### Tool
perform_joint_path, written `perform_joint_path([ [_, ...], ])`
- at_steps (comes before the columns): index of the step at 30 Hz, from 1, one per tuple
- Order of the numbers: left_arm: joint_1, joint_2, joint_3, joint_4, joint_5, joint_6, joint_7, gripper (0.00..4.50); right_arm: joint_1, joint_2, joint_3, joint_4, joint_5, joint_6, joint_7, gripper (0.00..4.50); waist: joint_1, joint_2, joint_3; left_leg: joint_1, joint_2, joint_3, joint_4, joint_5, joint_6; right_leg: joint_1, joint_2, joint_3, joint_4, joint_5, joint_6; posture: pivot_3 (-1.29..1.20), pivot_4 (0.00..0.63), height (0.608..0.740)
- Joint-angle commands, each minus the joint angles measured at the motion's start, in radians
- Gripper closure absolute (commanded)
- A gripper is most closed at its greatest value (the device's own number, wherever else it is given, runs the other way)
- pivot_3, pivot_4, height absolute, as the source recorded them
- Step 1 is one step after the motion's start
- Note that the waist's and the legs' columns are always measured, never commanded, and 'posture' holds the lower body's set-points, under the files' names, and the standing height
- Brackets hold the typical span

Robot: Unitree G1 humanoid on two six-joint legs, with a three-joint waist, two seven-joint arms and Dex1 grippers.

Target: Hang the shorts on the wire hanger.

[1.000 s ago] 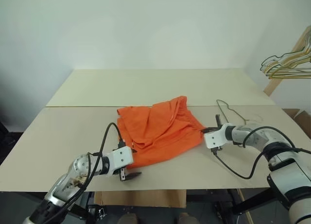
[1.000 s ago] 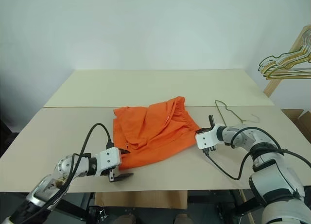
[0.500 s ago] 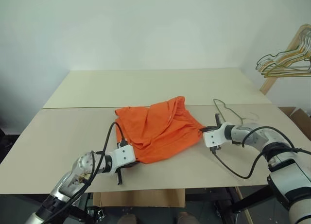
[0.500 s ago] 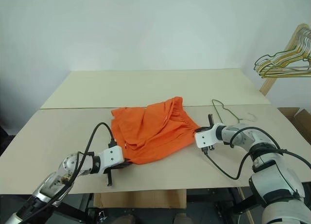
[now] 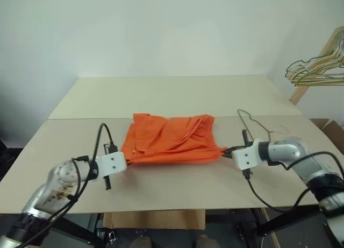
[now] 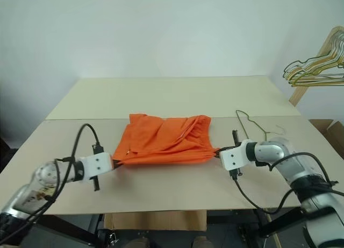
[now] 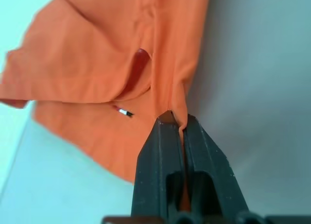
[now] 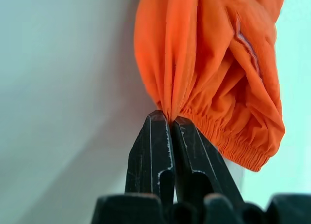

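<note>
The shorts are pulled out long between the 2 hands, so their long way runs from side to side across the counter. The left hand is clamped on the left corner of the shorts. The right hand is clamped on the right corner, close to the gathered waistband. In each wrist view the 2 black fingers are pressed together with a pinch of orange cloth between them.

The wire hanger lies flat on the counter, just behind the right hand and a little to the right of the shorts. It is near that hand and well apart from the left hand. So I think the right arm is the one that can reach it best, but that hand is busy with cloth now.

The shorts are bright orange and thin. They look soft and a bit wrinkled, with folds running along the stretch. The front edge is pulled tight and the back part sags onto the counter. A tiny white mark shows on the cloth.
</note>
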Motion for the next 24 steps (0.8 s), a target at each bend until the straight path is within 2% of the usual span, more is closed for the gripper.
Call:
perform_joint_path([
  [1,0.033,0.092,0.094,-0.03,-0.107,-0.035,-0.137,4.45,0.038,-0.067,-0.102,-0.187,0.191,0.199,0.106,4.5,0.001,0.0,0.0,0.0,0.001,0.0,0.0,0.0,0.0,0.0,0.0,0.0,0.0,0.0,0.0,0.08,0.0,0.74],
  [4,-0.029,0.091,0.082,-0.038,-0.151,-0.002,-0.169,4.45,0.017,-0.034,-0.117,-0.204,0.186,0.265,0.104,4.5,0.006,0.0,0.0,0.002,0.004,0.004,0.0,0.0,0.0,0.001,0.001,0.0,0.0,-0.001,-0.002,0.08,0.0,0.74],
  [7,-0.255,-0.085,-0.002,0.095,-0.054,0.001,-0.018,4.45,-0.122,0.087,-0.109,-0.076,0.031,0.315,-0.054,4.5,0.02,0.0,0.001,0.003,0.002,0.013,0.001,0.003,0.0,0.001,0.003,-0.002,-0.001,-0.001,-0.001,0.08,0.0,0.74],
  [9,-0.445,-0.225,-0.05,0.248,0.081,0.02,0.175,4.45,-0.251,0.176,-0.117,0.051,-0.079,0.348,-0.21,4.5,0.028,0.001,0.001,0.0,0.002,0.013,0.001,0.008,0.0,-0.002,0.006,-0.002,-0.001,0.004,0.004,0.09,0.0,0.74],
  [11,-0.567,-0.31,-0.066,0.361,0.166,-0.003,0.318,4.45,-0.337,0.231,-0.13,0.146,-0.15,0.35,-0.314,4.5,0.034,0.0,0.001,0.0,0.003,0.011,0.001,0.011,-0.002,-0.002,0.01,-0.002,-0.001,0.008,0.0,0.08,0.0,0.74],
  [13,-0.742,-0.43,-0.029,0.477,0.208,0.007,0.557,4.45,-0.472,0.286,-0.156,0.282,-0.253,0.314,-0.554,4.5,0.037,0.0,0.001,-0.002,0.005,0.01,0.001,0.01,-0.003,-0.004,0.013,-0.001,-0.001,0.011,-0.006,0.08,0.0,0.74],
  [15,-0.885,-0.505,0.029,0.562,0.216,-0.027,0.761,4.45,-0.59,0.319,-0.186,0.397,-0.338,0.26,-0.805,4.5,0.04,-0.001,0.0,-0.019,0.006,0.01,0.002,0.011,-0.005,-0.021,0.013,0.0,0.001,0.013,-0.007,0.07,0.0,0.74],
  [17,-1.002,-0.512,0.099,0.576,0.219,-0.087,0.917,4.45,-0.672,0.341,-0.263,0.432,-0.33,0.154,-0.969,4.5,0.039,-0.001,0.0,-0.036,0.006,0.009,0.002,0.017,-0.015,-0.04,0.013,0.001,0.006,0.016,-0.008,0.07,0.0,0.74],
  [18,-1.035,-0.509,0.119,0.578,0.219,-0.111,0.963,4.45,-0.693,0.344,-0.285,0.442,-0.325,0.109,-1.009,4.5,0.035,-0.001,0.0,-0.045,0.006,0.008,0.001,0.022,-0.024,-0.05,0.014,0.001,0.008,0.017,-0.008,0.07,0.0,0.74],
  [19,-1.056,-0.487,0.141,0.549,0.213,-0.134,0.974,4.45,-0.7,0.337,-0.295,0.436,-0.326,0.079,-1.02,4.5,0.033,-0.001,0.0,-0.049,0.006,0.008,0.0,0.023,-0.027,-0.055,0.013,0.001,0.007,0.017,-0.008,0.06,0.0,0.74],
  [21,-1.059,-0.46,0.164,0.508,0.187,-0.169,0.955,4.45,-0.694,0.329,-0.298,0.43,-0.319,0.059,-1.001,4.5,0.025,-0.001,-0.001,-0.048,0.007,0.007,-0.003,0.02,-0.031,-0.055,0.014,0.001,0.007,0.017,-0.008,0.06,0.0,0.74],
  [24,-0.944,-0.394,0.164,0.385,0.111,-0.204,0.788,4.45,-0.611,0.332,-0.293,0.364,-0.277,0.055,-0.909,4.5,0.016,-0.001,-0.007,-0.043,0.007,0.008,-0.006,0.016,-0.03,-0.049,0.015,0.001,0.0,0.017,-0.008,0.07,0.0,0.74],
])
